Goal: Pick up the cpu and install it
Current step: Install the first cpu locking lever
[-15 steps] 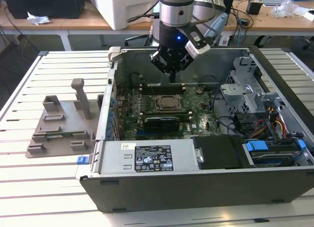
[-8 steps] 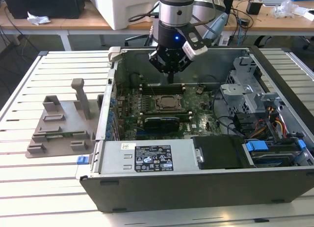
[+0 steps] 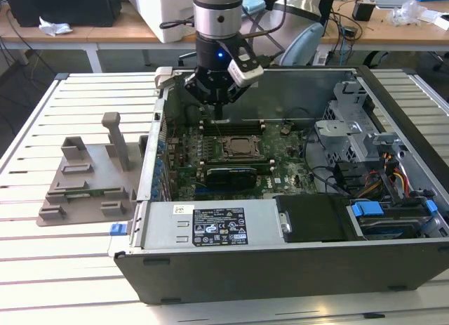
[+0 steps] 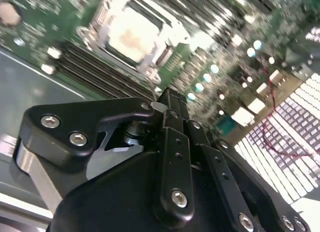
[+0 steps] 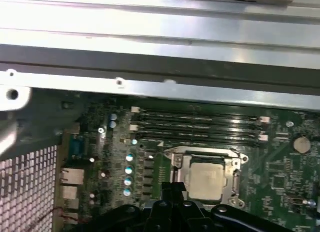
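— Where was the cpu (image 5: 204,179)?
— Inside its socket (image 5: 231,184) we saw it, flat, edges square with the frame. Above it our gripper (image 4: 170,99) hung, fingers together, empty.
— And outside?
— Only there the fixture (image 3: 88,181) showed.

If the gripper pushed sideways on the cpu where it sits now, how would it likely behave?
The cpu looks like a thin, flat, rigid square, so probably stiff. It lies inside the metal-framed socket, which would likely block sliding. Its smooth pale top may be slippery.

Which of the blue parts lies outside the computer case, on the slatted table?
The small blue piece beside the case's front corner, at the exterior view's left. The other blue parts sit inside the case, by the drive bays and along its left side.
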Tool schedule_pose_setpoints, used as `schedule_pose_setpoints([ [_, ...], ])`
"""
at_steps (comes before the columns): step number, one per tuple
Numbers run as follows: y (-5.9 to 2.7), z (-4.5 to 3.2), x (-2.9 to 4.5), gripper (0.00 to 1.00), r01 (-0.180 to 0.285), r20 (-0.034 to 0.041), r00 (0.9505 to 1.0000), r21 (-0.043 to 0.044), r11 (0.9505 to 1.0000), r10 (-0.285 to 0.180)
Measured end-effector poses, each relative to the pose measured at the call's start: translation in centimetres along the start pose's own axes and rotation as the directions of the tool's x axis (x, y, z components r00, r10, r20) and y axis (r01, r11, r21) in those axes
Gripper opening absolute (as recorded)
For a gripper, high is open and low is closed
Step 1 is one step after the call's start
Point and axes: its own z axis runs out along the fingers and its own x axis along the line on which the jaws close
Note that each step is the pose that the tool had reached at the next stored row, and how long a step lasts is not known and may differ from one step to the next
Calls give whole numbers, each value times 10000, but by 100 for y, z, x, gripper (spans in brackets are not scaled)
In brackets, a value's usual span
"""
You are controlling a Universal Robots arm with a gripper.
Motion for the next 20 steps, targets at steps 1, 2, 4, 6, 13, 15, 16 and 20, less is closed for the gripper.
schedule_pose_setpoints([
  [1,15,6,34,11,0,1,10000,0,10000,0],
  [2,34,11,74,11,-1,0,10000,1,10000,1],
  [4,85,24,162,11,-1,0,10000,0,10000,1],
  [6,130,39,216,11,-1,0,10000,0,10000,1],
  [13,224,130,141,11,2,-4,10000,-1,10000,-2],
  [15,219,131,68,11,1,-15,10000,-1,10000,-1],
  [16,217,132,30,11,1,-23,10000,-1,10000,-1],
  [20,208,139,-160,11,1,-108,9999,-6,10000,-1],
])
